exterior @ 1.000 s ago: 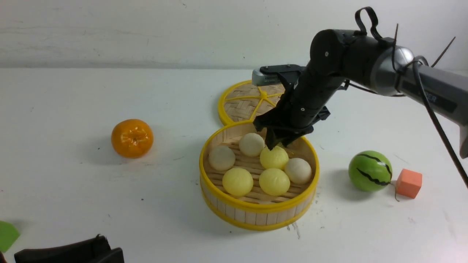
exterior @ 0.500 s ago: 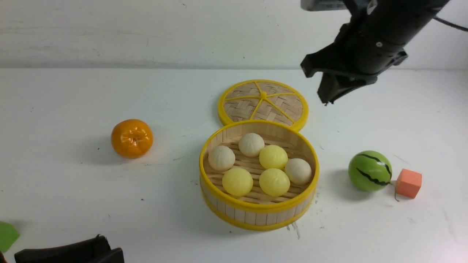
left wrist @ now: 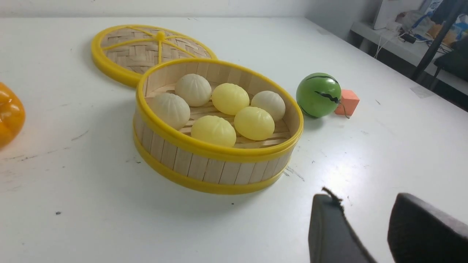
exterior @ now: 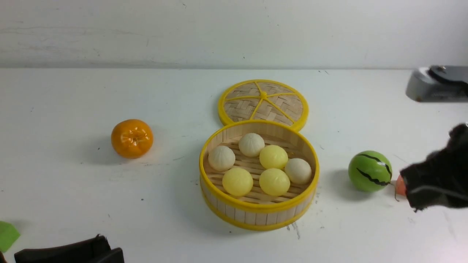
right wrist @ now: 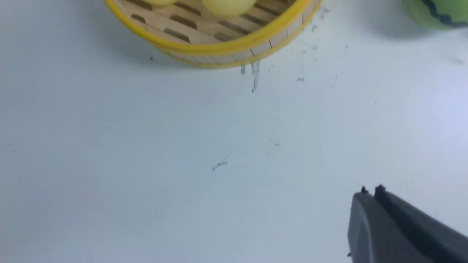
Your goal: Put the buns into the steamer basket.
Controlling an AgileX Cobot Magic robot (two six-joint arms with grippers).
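All six buns lay inside the steamer basket, bedded on its slatted floor, and from my remote seat I judged the loading complete. The three smooth yellow buns (exterior: pixel 237 182) sat toward the near side and middle, while the three pleated pale buns (exterior: pixel 221 158) lay nearer the wall; I took that loose ring as a way of fitting them all in one layer, with slats showing between several of them for steam. The steamer basket (exterior: pixel 259 208) stood flat and upright on the tabletop (exterior: pixel 164 226), its mouth uncovered, which suited dropping things in from above. Just behind it I saw the woven lid (exterior: pixel 263 102), probably set there to leave that mouth free. The orange fruit (exterior: pixel 132 138) lay off to the left and the watermelon ball (exterior: pixel 370 171) to the right, by the coral block (exterior: pixel 400 187), outside the basket because the job did not call for them. My right tool (right wrist: pixel 371 190) had its fingertips together with nothing between them, out beyond the basket's right side, while my left tool (left wrist: pixel 362 195) waited with its fingers apart and empty, apparently unneeded.
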